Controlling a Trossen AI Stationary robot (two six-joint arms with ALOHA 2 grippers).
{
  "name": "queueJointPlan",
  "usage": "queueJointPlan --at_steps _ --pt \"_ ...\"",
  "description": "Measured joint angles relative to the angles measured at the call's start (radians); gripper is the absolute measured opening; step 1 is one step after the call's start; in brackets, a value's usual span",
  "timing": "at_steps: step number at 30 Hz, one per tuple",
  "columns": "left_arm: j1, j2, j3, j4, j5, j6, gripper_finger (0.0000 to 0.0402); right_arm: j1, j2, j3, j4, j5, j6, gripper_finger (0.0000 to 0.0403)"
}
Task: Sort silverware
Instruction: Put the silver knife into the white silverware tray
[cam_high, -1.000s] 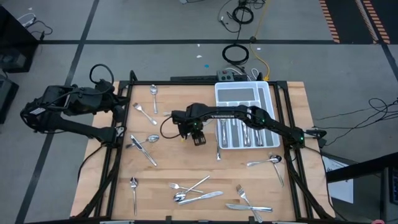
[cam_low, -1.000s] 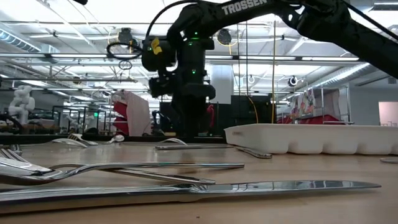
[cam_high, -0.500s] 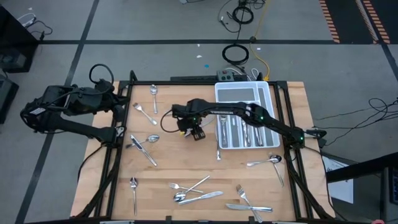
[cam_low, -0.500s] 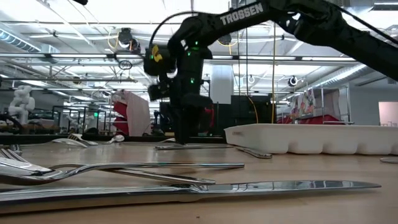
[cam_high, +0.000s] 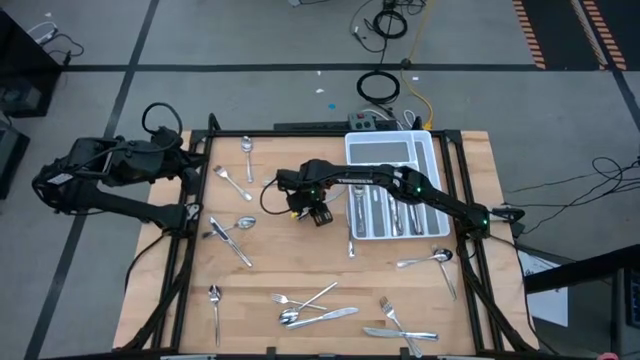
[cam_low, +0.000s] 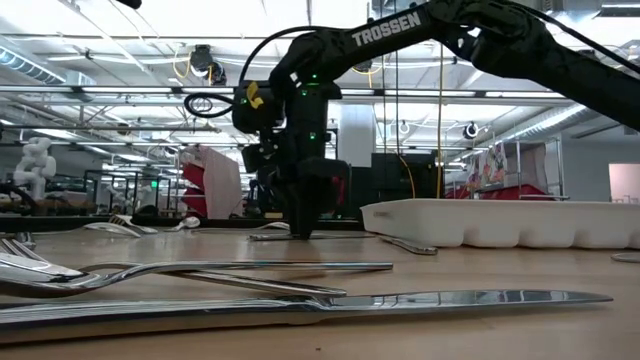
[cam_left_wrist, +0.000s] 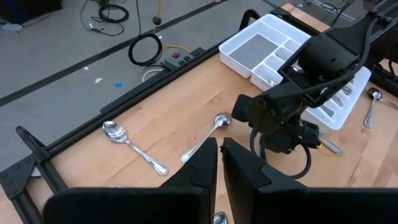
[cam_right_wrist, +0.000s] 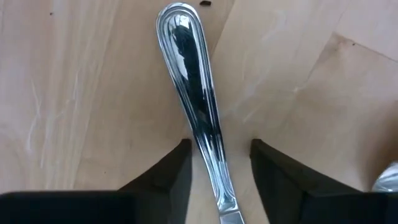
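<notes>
I have the right tool (cam_high: 313, 213) down at the middle of the surface (cam_high: 300, 265), just left of the white tray (cam_high: 432, 160). Its fingers (cam_right_wrist: 165, 177) stand apart, one on each side of a silver handle (cam_right_wrist: 194, 109) that lies flat on the wood; from the wrist camera there is a gap on both sides, so nothing is gripped. In the low view the tool tips (cam_low: 302, 228) reach down to the surface beside that piece.

The left tool (cam_left_wrist: 219, 163) is parked off the left edge of the surface, fingers closed together, holding nothing.

Silverware is scattered. A spoon (cam_high: 247, 150) sits at the far left corner, with a fork (cam_high: 231, 182) just nearer. A spoon and a knife (cam_high: 232, 238) lie along the left side, and a lone spoon (cam_high: 215, 305) near the front left. A cluster of fork, knife and spoon (cam_high: 315, 305) sits at the front centre, more pieces (cam_high: 400, 325) at the front right, and a spoon (cam_high: 428, 259) just below the tray. Several pieces (cam_high: 390, 212) already lie in the tray's long compartments.
</notes>
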Motion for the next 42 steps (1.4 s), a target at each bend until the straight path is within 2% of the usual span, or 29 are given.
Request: queueJointPlan --at_steps 4,8,10,20,29,42 --pt "0.000 0.000 0.000 -0.003 0.000 0.000 0.0032 0.009 0.025 0.003 0.003 0.002 0.002 0.0101" --pt "0.000 0.000 0.000 -0.006 -0.001 0.001 0.0032 0.025 0.031 0.003 0.012 0.015 0.004 0.0029" --pt "0.000 0.000 0.000 -0.006 -0.002 0.008 0.0032 0.032 0.031 0.002 0.019 0.023 0.001 0.0012" --pt "0.000 0.000 0.000 -0.033 -0.019 0.010 0.0032 0.050 -0.005 -0.008 0.033 0.043 0.009 0.0002" --pt "0.000 0.000 0.000 -0.029 -0.046 0.033 0.0032 0.051 -0.081 -0.013 0.073 0.007 0.066 0.0000" --pt "0.000 0.000 0.000 -0.029 -0.056 0.035 0.0032 0.088 -0.200 -0.008 0.149 0.023 0.116 0.0000"
